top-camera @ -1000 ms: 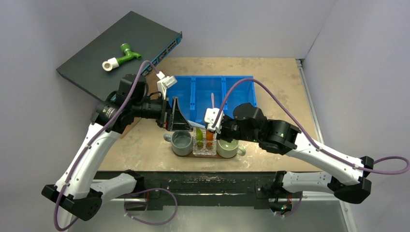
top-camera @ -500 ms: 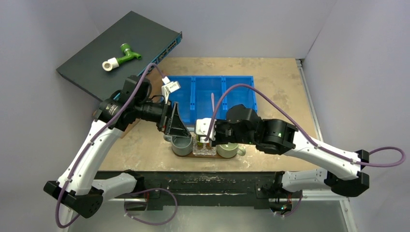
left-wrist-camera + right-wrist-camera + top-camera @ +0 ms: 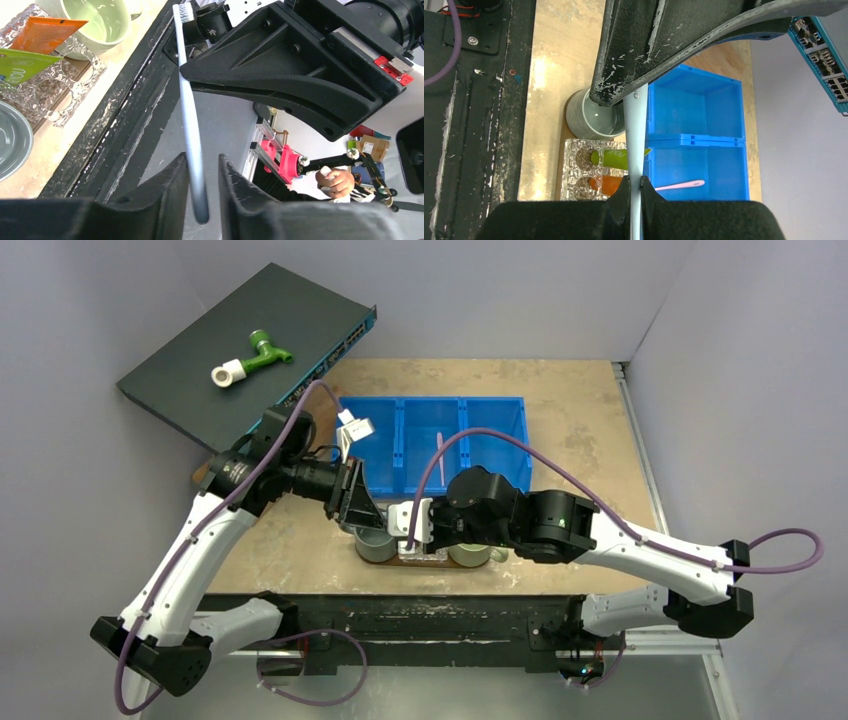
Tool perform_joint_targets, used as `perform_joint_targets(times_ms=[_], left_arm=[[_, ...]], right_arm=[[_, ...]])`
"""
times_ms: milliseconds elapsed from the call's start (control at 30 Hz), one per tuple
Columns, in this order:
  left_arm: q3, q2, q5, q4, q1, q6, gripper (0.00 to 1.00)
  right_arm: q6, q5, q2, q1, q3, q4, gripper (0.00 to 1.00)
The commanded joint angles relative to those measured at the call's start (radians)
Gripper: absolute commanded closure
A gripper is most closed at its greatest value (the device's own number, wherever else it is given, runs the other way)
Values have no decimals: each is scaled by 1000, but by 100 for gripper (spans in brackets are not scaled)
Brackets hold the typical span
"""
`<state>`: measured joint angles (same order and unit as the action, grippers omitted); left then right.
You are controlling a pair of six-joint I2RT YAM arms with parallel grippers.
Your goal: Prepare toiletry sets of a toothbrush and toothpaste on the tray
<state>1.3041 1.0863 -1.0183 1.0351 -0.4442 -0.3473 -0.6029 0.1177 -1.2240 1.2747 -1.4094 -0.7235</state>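
**Operator:** State the task status at this step.

**Technician:** Partly complete. The lime-green tube (image 3: 616,158) and the orange tube (image 3: 606,185) stood in a clear glass holder (image 3: 579,150) on the tray (image 3: 430,564). The tray sat at the near middle of the surface (image 3: 580,440). On it, a grey mug (image 3: 586,117) stood left of the holder and a green mug (image 3: 100,22) right of it. No toothbrush showed in either mug.

**Operator:** Location of the toothbrushes?

**Technician:** The pale blue toothbrush (image 3: 187,115) was in the air above the tray, spanning both grippers. The right gripper (image 3: 634,182) was closed on it close to the bristle head. The left gripper (image 3: 202,160) had its jaws narrow around the handle end; a firm clamp could not be confirmed. The pink toothbrush (image 3: 681,185) lay in the middle compartment of the blue bin (image 3: 704,115), just beyond the tray.

**Operator:** Outstanding steps?

**Technician:** By this evidence: complete the transfer, set the pale blue toothbrush on the tray, then fetch the pink one.
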Motion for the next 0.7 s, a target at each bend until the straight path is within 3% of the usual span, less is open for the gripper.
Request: perform_joint_targets(times_ms=[0,100,267,433,667], left_arm=[[-13,-23,-33,-20,4,21,80],[-18,-24,-32,-21,5,21,100],[-23,-36,-23,-31,4,18,100],[-48,-74,-10,-68,4,8,100],[-107,-150,-10,-173,20,-39,100]], right_arm=[[-20,36,16,8,-44,6,100],[-20,36,26,11,-41,11,100],[-19,30,56,12,-19,41,100],[23,22,139,12,50,145,65],[70,-41,243,11,138,328,49]])
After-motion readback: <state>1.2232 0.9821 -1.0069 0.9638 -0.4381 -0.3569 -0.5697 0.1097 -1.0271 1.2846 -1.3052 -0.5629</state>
